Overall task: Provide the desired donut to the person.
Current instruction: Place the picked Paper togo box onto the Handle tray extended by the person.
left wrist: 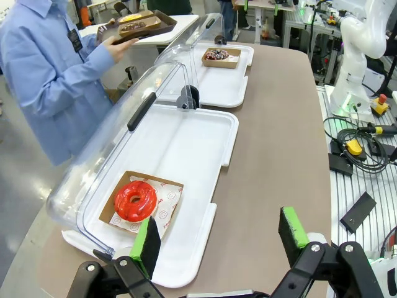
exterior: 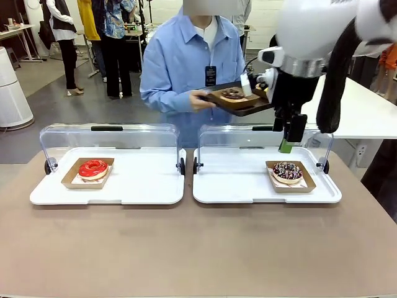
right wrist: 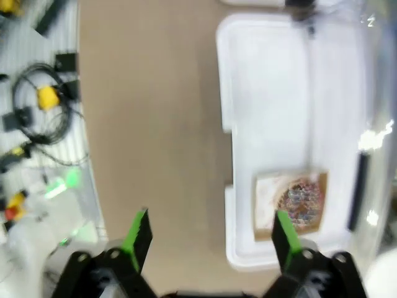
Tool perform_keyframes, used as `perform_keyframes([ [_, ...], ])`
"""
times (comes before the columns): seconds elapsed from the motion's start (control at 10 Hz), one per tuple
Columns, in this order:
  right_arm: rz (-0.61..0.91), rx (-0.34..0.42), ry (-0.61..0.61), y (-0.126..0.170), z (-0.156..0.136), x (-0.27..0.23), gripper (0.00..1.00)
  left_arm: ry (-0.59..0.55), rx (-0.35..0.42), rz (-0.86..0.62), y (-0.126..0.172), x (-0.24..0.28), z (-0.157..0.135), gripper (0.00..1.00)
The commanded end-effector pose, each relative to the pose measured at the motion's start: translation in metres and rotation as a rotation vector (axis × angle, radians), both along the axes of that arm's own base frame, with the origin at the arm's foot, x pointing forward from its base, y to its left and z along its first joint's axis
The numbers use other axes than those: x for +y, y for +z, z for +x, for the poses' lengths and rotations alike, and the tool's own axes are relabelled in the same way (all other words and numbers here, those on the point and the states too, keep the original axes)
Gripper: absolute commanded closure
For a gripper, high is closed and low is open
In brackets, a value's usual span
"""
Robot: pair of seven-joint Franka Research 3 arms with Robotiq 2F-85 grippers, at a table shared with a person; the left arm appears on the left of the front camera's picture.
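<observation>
A red-glazed donut [exterior: 93,168] [left wrist: 135,200] lies in a cardboard holder on the left white tray [exterior: 142,186]. A chocolate donut with sprinkles [exterior: 287,171] [right wrist: 301,198] [left wrist: 216,55] lies in its own holder on the right white tray [exterior: 236,186]. The person [exterior: 186,62] in a light blue shirt stands at the far side, holding a brown serving tray [exterior: 239,105] [left wrist: 162,22] that carries a chocolate donut [exterior: 234,94] [left wrist: 132,26]. My right gripper [exterior: 286,141] [right wrist: 212,236] hangs open above the right tray, just behind the sprinkled donut. My left gripper [left wrist: 220,239] is open and held high off to the left side, away from the red donut.
Both trays have clear domed lids [exterior: 108,139] [exterior: 239,136] swung up at the back. A yellow item [left wrist: 133,17] also lies on the person's tray. Bare brown table [exterior: 198,248] stretches in front of the trays. Cables and a yellow button box [left wrist: 353,147] sit beside the table.
</observation>
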State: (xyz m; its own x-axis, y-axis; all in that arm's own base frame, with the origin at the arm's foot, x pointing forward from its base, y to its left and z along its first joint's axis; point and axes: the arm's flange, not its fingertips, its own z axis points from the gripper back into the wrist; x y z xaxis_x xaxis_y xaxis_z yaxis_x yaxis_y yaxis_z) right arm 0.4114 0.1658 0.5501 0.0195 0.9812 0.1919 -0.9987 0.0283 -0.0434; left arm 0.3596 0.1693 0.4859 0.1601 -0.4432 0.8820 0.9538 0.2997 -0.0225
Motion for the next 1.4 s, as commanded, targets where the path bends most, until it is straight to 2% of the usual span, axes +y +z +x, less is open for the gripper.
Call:
perform_keyframes([
  [0.0,0.373,0.051,0.057,-0.013,-0.011,-0.073,0.0,0.004,-0.017,-0.021,0.001,0.0,-0.001,0.0],
  [0.1,0.527,0.026,0.078,-0.02,-0.017,-0.104,0.0,0.004,-0.017,-0.021,0.001,0.0,-0.001,0.0],
  [0.4,0.847,-0.067,-0.027,-0.044,-0.028,-0.193,0.0,0.004,-0.017,-0.021,0.001,0.0,-0.001,0.0],
  [0.5,0.935,-0.076,-0.107,-0.048,-0.032,-0.22,0.0,0.004,-0.017,-0.021,0.001,0.0,-0.001,0.0],
  [0.7,0.95,-0.065,-0.14,-0.047,-0.034,-0.246,0.0,0.004,-0.017,-0.021,0.001,0.0,-0.001,0.0],
  [0.9,0.943,-0.01,-0.191,-0.051,-0.034,-0.269,0.0,0.004,-0.017,-0.021,0.001,0.0,-0.001,0.0],
  [1.1,0.887,0.064,-0.176,-0.057,-0.025,-0.282,0.0,0.004,-0.017,-0.021,0.001,0.0,-0.001,0.0],
  [1.3,0.884,0.085,-0.181,-0.061,-0.019,-0.287,0.0,0.004,-0.017,-0.021,0.001,0.0,-0.001,0.0],
])
